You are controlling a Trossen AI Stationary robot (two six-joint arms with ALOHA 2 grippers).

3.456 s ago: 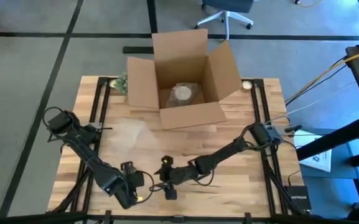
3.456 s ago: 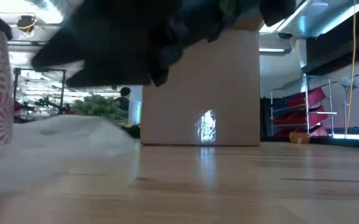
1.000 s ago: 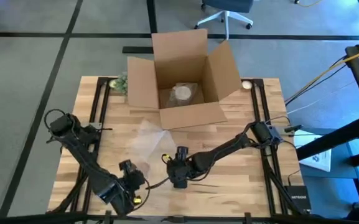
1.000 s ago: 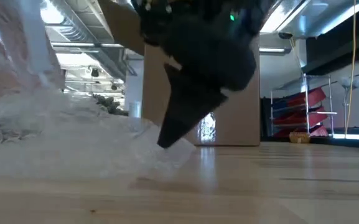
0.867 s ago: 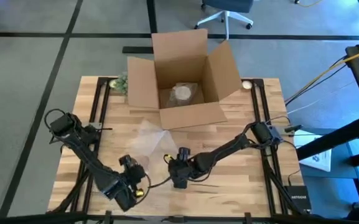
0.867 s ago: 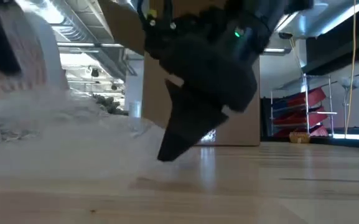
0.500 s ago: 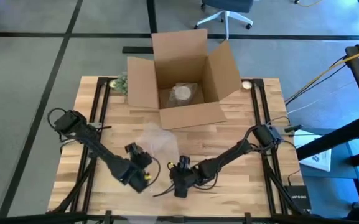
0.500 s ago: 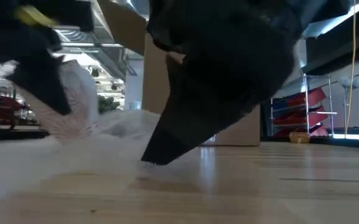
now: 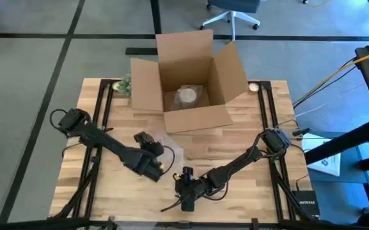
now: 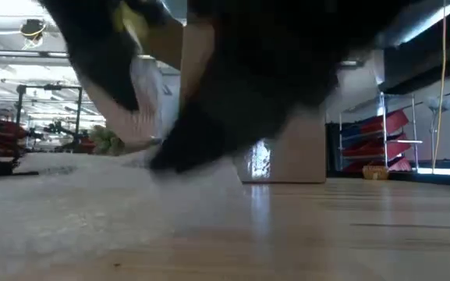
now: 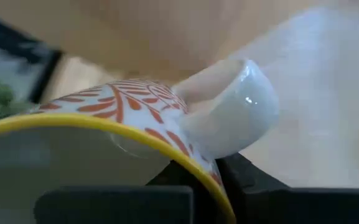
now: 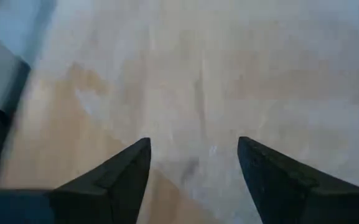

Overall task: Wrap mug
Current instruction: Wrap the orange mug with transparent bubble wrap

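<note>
open box (image 9: 190, 89) behind, likely wrap (image 9: 171, 148) beside mug (image 11: 135, 124)

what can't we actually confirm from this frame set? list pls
- Wrapped item in the cardboard box: too small in the high view to identify.
- Mug: the left wrist view cuts off most of it; in the low view it is blurred.
- Wrap sheet: its outline is faint in the high view, partly under the left hand.
- Right hand: open above the table; contact unclear.
</note>
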